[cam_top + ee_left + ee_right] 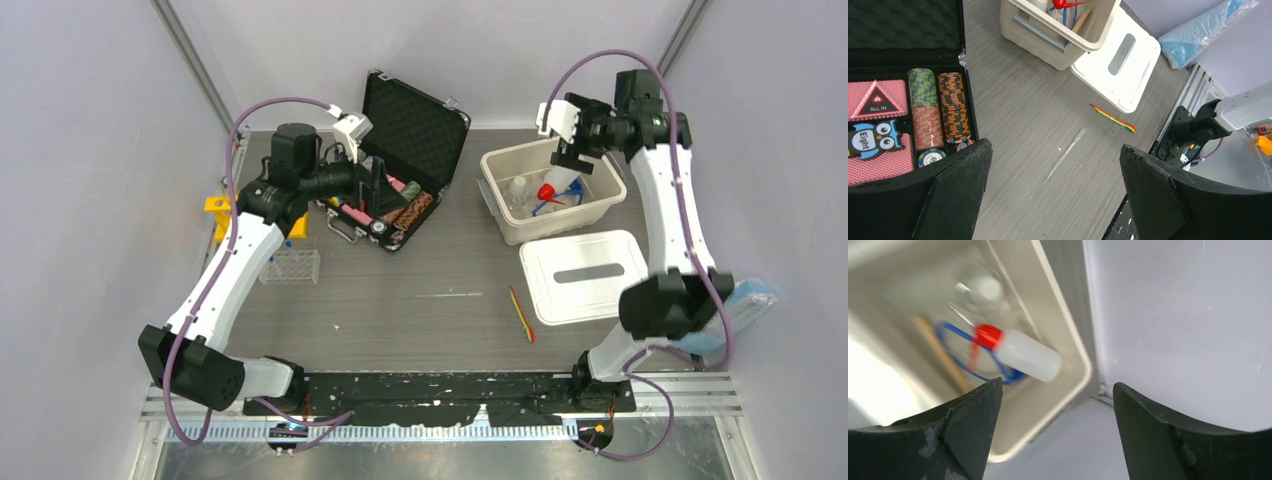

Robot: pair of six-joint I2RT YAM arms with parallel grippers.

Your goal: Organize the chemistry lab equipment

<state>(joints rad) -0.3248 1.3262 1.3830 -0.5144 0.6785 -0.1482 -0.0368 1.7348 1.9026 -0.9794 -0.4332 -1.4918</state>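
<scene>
Nearest, the clear tube rack (290, 265) and white lid (585, 272) are seen on the surface (430, 325). Beyond, the left tool (1055, 147) is spread wide, empty, over the poker-chip case (420, 125). Farthest, the right tool (1055, 385) is held wide above the beige bin (1070, 342), where the red-capped squeeze bottle (1023, 355) is laid.

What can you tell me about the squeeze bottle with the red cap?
The squeeze bottle looks like translucent white plastic, cylindrical, with a red cap and a thin red spout. It lies roughly on its side inside the beige bin, near a corner, resting over a thin blue loop. Nothing grips it.
</scene>
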